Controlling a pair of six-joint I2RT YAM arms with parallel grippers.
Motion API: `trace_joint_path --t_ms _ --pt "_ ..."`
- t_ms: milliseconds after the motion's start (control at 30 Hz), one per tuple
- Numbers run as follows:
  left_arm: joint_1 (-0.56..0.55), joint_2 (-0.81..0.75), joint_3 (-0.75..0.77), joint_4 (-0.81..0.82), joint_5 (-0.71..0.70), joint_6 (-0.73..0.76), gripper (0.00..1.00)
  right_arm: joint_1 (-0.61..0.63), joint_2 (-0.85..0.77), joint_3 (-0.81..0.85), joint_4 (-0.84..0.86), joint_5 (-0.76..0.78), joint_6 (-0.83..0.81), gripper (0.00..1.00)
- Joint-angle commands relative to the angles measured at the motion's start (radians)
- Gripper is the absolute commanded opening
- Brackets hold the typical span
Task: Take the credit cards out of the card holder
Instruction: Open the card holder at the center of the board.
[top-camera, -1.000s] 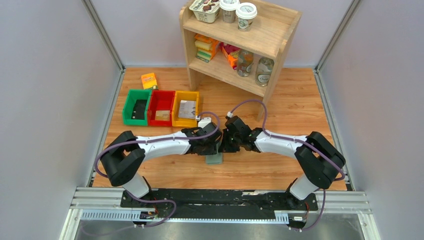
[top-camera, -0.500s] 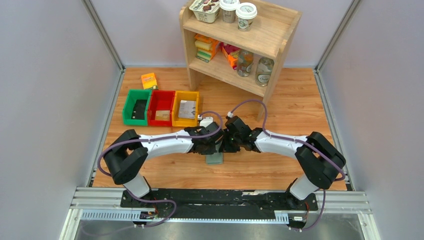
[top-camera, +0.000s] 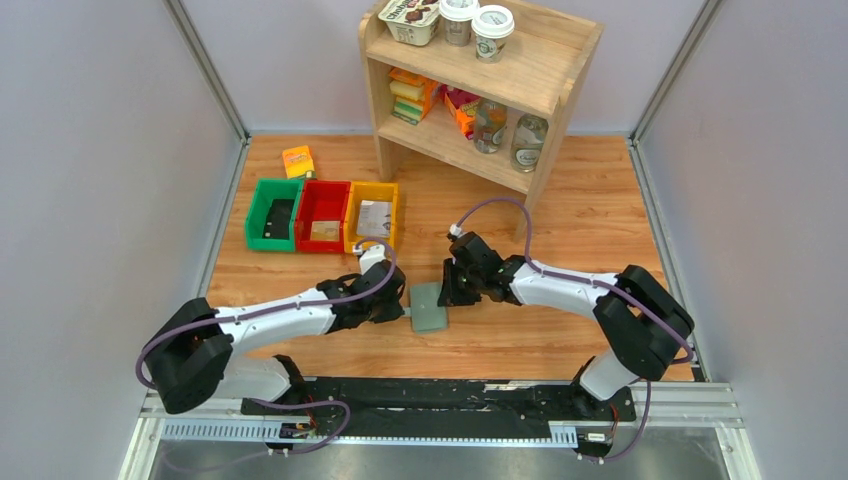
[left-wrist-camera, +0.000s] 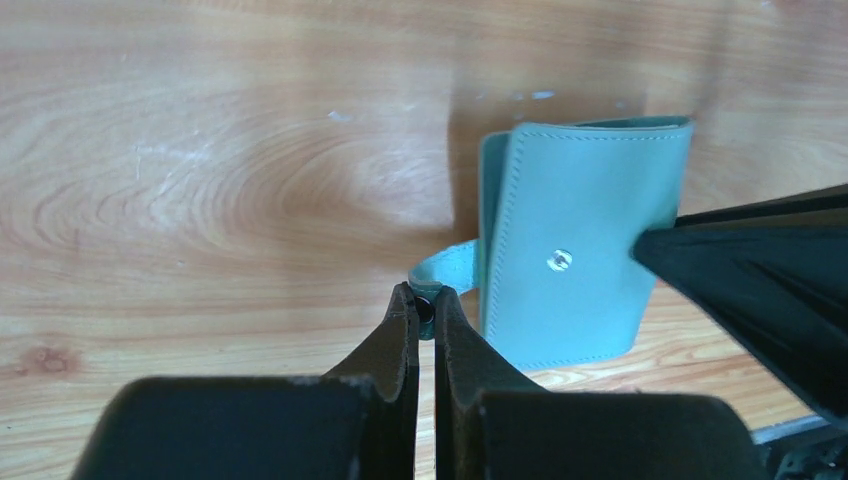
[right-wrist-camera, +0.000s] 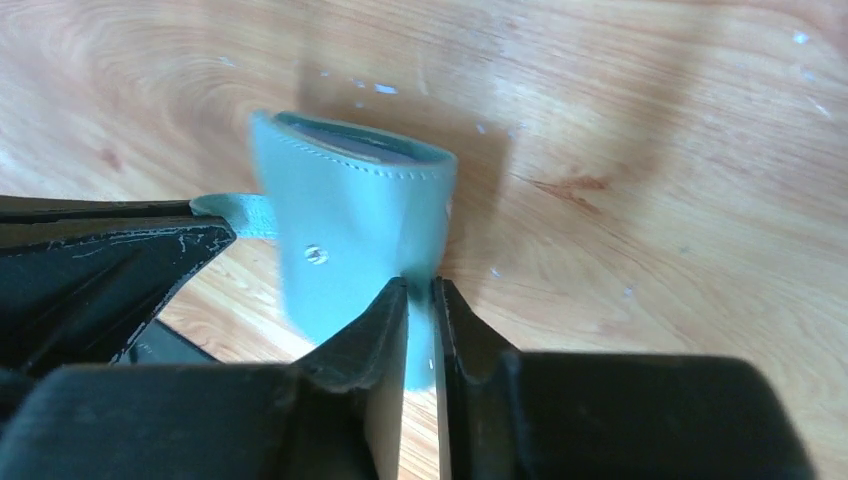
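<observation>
The sage-green card holder lies folded on the wooden table between my two grippers. Its small side tab is pulled out to the left, and my left gripper is shut on the snap at the tab's end. My right gripper pinches the holder's opposite edge, its jaws nearly together with the green edge between them. In the right wrist view the card holder bulges slightly open at its far end. The credit cards are hidden inside.
Green, red and yellow bins stand in a row at the back left, with an orange packet behind them. A wooden shelf with jars and packets stands at the back centre.
My left gripper has shut on the tab and drawn back to the left and nearer, pulling the tab out. The card holder is now uncovered between the grippers. The right gripper's jaws have eased slightly.
</observation>
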Motion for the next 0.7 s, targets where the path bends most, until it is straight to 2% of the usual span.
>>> trace_joint_path --t_ms 0,33,100,133,267,300,433,500,533,667 --pt "0.008 -0.023 -0.092 0.102 0.034 -0.085 0.0 -0.005 -0.035 0.05 -0.101 0.064 -0.079 0.22" --pt "0.008 -0.023 -0.106 0.136 0.046 -0.101 0.0 -0.004 -0.047 0.058 -0.117 0.067 -0.085 0.27" --pt "0.008 -0.026 -0.149 0.186 0.065 -0.136 0.0 -0.001 -0.078 0.078 -0.16 0.081 -0.098 0.46" --pt "0.01 -0.029 -0.174 0.219 0.069 -0.156 0.0 0.01 -0.09 0.09 -0.179 0.095 -0.104 0.51" --pt "0.008 -0.057 -0.232 0.285 0.08 -0.191 0.0 0.075 -0.097 0.167 -0.276 0.205 -0.116 0.66" --pt "0.008 -0.063 -0.238 0.294 0.079 -0.197 0.0 0.097 -0.083 0.191 -0.296 0.228 -0.116 0.73" --pt "0.008 -0.069 -0.283 0.354 0.075 -0.225 0.0 0.186 -0.005 0.282 -0.373 0.331 -0.122 0.86" --pt "0.008 -0.061 -0.304 0.378 0.078 -0.239 0.0 0.213 0.043 0.325 -0.407 0.369 -0.116 0.97" --pt "0.007 -0.055 -0.318 0.403 0.086 -0.243 0.0 0.223 0.066 0.345 -0.42 0.388 -0.113 1.0" --pt "0.007 -0.035 -0.341 0.447 0.101 -0.253 0.0 0.239 0.144 0.415 -0.457 0.435 -0.105 1.0"
